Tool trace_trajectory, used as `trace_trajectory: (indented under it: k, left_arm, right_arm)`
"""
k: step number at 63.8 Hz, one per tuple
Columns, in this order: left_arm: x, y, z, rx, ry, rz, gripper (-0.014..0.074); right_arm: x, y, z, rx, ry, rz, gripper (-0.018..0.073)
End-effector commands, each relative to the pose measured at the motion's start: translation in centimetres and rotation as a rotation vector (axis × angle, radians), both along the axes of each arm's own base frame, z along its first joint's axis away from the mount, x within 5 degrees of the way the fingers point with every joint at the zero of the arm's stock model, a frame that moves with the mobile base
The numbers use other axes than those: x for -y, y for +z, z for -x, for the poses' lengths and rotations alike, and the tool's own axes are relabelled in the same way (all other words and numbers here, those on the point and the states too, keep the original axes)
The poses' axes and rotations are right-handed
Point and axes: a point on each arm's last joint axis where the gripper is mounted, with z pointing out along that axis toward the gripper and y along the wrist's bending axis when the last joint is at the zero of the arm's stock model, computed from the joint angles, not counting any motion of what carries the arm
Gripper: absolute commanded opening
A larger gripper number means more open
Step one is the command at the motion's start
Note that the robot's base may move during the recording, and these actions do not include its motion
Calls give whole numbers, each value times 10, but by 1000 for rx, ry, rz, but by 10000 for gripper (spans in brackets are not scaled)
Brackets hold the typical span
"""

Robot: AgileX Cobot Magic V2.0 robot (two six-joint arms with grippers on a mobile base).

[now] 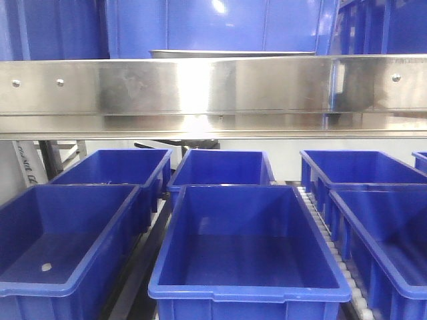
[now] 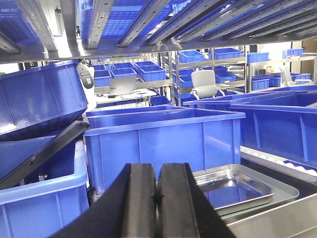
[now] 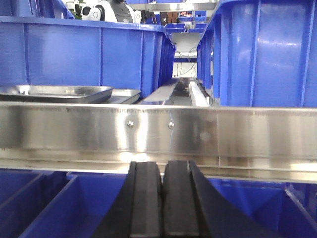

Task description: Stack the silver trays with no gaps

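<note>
Two silver trays (image 2: pixel 233 184) lie one in the other on the shelf, the upper one sitting slightly askew inside the lower tray's rim (image 2: pixel 285 191). In the left wrist view they are just right of my left gripper (image 2: pixel 157 168), which is shut with nothing in it. From the right wrist view the silver trays (image 3: pixel 54 91) show edge-on at upper left, behind the steel rail. My right gripper (image 3: pixel 162 164) is shut and empty, below that rail. The front view shows only a thin silver tray edge (image 1: pixel 230 53) above the rail.
A long riveted steel rail (image 1: pixel 213 93) runs across the shelf front. Deep blue bins (image 1: pixel 247 247) stand in rows below it, and more blue bins (image 2: pixel 158 144) stand behind the trays. A tilted blue bin (image 2: pixel 39 96) sits at the left.
</note>
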Motion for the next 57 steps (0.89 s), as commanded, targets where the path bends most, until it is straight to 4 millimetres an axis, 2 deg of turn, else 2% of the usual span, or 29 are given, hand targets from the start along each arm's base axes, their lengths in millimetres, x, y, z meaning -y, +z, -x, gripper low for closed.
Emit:
trace_trajectory:
  k: [1,57]
  left_arm:
    - [0,2,2,12,-14,18,-6]
    - [0,2,2,12,-14,18,-6]
  right_arm:
    - [0,0,1,3,-6,-4,-88]
    - [0,0,1,8,-6,-4,-88]
